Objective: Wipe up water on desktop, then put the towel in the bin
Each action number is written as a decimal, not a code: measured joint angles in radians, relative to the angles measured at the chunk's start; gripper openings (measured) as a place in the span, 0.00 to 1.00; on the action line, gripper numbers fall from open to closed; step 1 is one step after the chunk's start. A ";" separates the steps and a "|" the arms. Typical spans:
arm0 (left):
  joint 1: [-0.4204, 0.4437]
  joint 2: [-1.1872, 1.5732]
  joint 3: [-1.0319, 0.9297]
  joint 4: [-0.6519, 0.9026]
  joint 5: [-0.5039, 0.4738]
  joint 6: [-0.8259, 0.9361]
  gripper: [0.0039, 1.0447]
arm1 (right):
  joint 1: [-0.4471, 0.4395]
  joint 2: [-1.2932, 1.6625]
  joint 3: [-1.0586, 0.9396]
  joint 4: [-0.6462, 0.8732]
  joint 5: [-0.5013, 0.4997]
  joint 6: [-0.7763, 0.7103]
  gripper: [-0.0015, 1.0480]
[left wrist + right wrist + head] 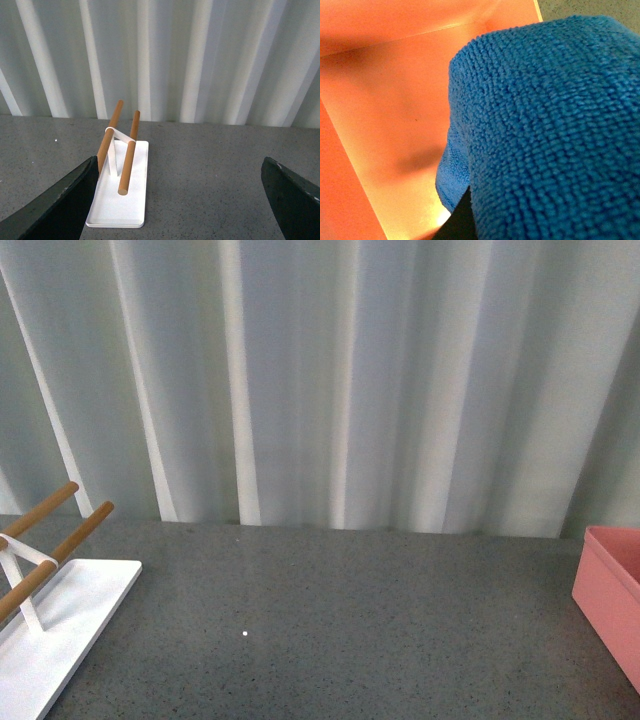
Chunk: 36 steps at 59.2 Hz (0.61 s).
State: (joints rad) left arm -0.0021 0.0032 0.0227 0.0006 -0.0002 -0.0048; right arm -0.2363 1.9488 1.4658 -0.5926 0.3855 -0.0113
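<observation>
In the right wrist view the bright blue fluffy towel [545, 135] fills most of the picture and hangs from my right gripper, which is opening; the fingers are hidden behind the cloth. Under it lies the salmon-pink inside of the bin [385, 110], its floor and walls showing. In the front view the bin [612, 590] stands at the right edge on the dark grey desktop [330, 620]; neither arm shows there. My left gripper [182, 200] is open and empty above the desktop [210, 170], its dark fingers [55, 205] spread wide.
A white rack [60, 610] with two wooden bars stands at the left of the desktop; it also shows in the left wrist view [120, 165]. A pleated white curtain [330, 380] closes off the back.
</observation>
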 joint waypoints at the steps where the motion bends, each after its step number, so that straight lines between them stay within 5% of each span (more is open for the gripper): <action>1: 0.000 0.000 0.000 0.000 0.000 0.000 0.94 | 0.000 0.000 0.000 0.000 0.000 -0.001 0.23; 27: 0.000 0.000 0.000 0.000 0.000 0.000 0.94 | 0.000 0.000 0.000 0.000 0.000 -0.003 0.93; 36: 0.000 0.000 0.000 0.000 0.000 0.000 0.94 | 0.000 0.000 0.000 0.000 0.000 -0.004 0.93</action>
State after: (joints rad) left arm -0.0021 0.0032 0.0227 0.0006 -0.0002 -0.0048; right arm -0.2363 1.9488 1.4658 -0.5926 0.3859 -0.0151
